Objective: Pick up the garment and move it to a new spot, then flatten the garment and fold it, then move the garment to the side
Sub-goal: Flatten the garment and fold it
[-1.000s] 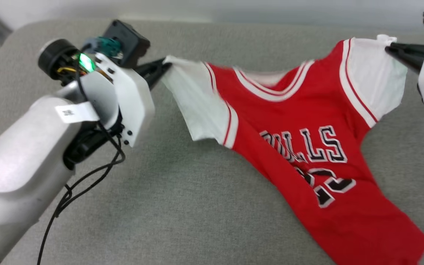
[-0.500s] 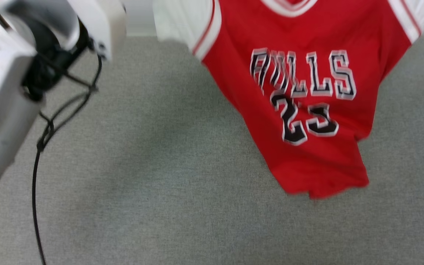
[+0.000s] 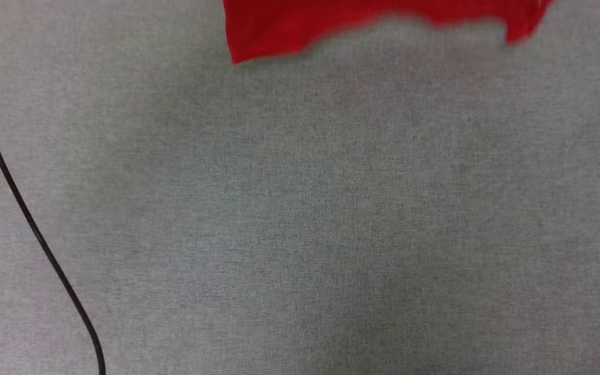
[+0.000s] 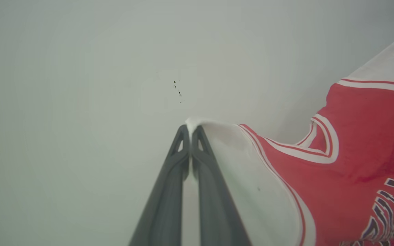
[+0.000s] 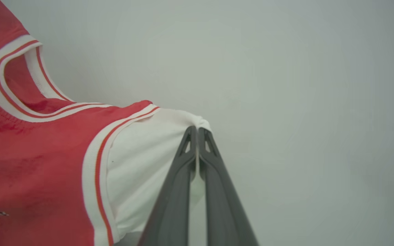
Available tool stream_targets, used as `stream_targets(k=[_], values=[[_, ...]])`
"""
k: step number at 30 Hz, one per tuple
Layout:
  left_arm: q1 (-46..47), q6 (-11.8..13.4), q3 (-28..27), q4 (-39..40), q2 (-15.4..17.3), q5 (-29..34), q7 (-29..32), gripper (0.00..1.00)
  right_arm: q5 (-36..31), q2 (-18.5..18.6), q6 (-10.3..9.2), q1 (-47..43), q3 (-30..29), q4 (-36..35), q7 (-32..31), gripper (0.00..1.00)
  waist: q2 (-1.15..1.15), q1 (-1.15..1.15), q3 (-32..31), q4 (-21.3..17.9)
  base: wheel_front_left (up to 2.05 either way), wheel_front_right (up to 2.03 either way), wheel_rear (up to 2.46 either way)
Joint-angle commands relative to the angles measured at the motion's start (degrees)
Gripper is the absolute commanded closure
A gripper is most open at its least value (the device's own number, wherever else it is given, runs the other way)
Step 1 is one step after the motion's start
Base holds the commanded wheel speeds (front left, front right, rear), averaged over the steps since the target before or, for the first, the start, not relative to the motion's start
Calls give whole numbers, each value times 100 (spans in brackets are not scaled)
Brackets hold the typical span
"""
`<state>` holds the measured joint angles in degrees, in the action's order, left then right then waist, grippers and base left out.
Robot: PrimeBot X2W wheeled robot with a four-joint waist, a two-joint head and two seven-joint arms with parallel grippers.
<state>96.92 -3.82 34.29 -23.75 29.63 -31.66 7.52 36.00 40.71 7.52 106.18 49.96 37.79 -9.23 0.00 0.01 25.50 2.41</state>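
The garment (image 4: 347,164) is a red jersey with white sleeves and a red-and-white striped collar, hanging in the air in front of a pale wall. My left gripper (image 4: 190,129) is shut on the tip of one white sleeve. My right gripper (image 5: 197,130) is shut on the tip of the other white sleeve of the garment (image 5: 39,164). Black-and-white lettering shows at the edge of both wrist views. In the head view only the red bottom hem of the garment (image 3: 331,21) hangs into the top of the picture, above the grey surface.
A grey fabric surface (image 3: 300,219) spreads below the hanging hem. A thin black cable (image 3: 24,213) runs down the left side of the head view. A pale plain wall (image 4: 80,85) stands behind both grippers.
The garment has gone up out of the head view; only its hem remains at the top. Both arms have left that view, which has shifted downward. Both grips on the sleeves hold.
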Motion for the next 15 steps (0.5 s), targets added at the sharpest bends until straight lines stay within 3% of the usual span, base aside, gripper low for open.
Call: stream_targets(k=[1,9,15], values=[[225,-34,-20,-104,-50,56,-75,100,-103,-95,-6,214,-30,124,75,100,0,-1,201,-13,0,0,0],[1139,-145,-157,-994,-179,85,-535,100,-269,-636,-5,1012,-15,834,424,100,0,-1,585,-46,0,0,0],[862,-219,-96,-1641,-246,-14,-962,100,-84,-893,-5,742,227,1317,842,100,0,-1,859,-31,0,0,0]])
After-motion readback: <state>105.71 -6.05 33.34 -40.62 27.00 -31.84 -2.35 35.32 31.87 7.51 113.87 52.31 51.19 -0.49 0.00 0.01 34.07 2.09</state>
